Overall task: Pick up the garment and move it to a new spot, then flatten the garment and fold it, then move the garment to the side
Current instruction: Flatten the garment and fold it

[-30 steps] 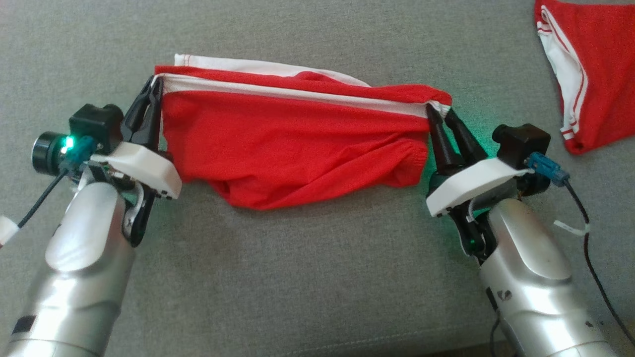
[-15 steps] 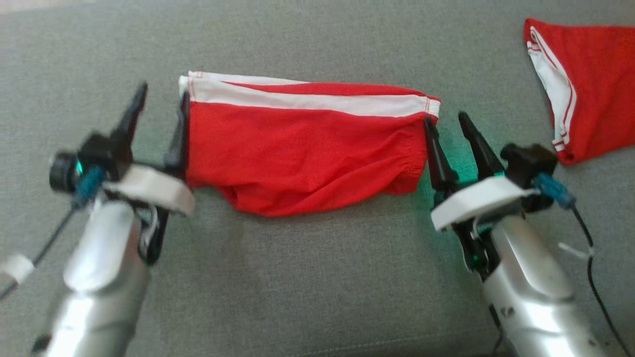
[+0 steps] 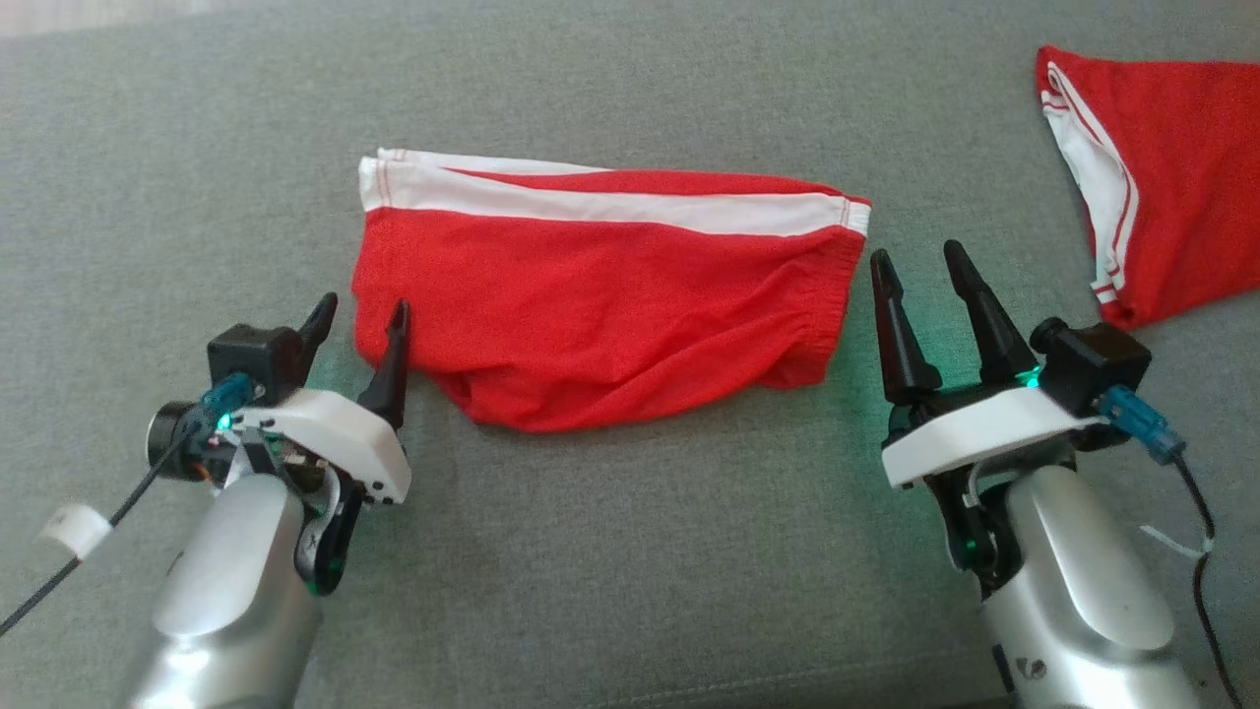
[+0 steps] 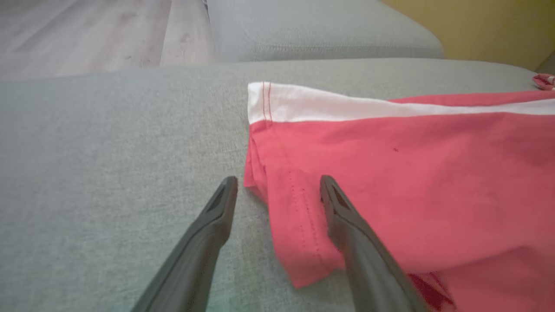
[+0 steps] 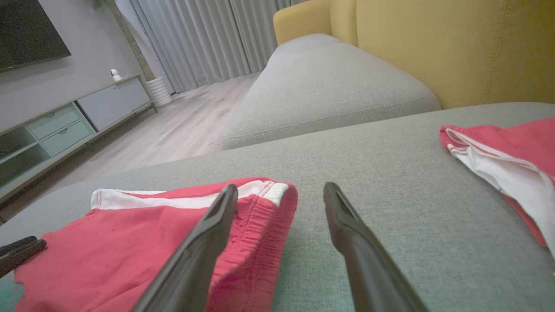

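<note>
The garment [image 3: 600, 295] is a pair of red shorts with a white band along its far edge, lying loosely flat on the grey sofa cushion [image 3: 630, 551]. My left gripper [image 3: 362, 305] stands open at its near left corner, with the right finger over the hem [image 4: 303, 208] and nothing gripped. My right gripper [image 3: 917, 254] is open just off the garment's right end, beside the elastic waistband [image 5: 260, 216]. In the left wrist view the garment [image 4: 412, 173] spreads right of my left gripper [image 4: 279, 180]. The right wrist view has my right gripper [image 5: 281, 187] open over bare cushion.
A second red and white garment [image 3: 1171, 177] lies at the far right of the cushion, also in the right wrist view [image 5: 511, 147]. A yellow backrest [image 5: 455, 47] rises behind. Another grey cushion [image 5: 329, 86] and wooden floor [image 5: 173, 130] lie beyond the left end.
Both grippers opened and let go of the garment's top corners, then drew back toward me. The garment dropped and now lies flat on the cushion. The head camera also shifted.
</note>
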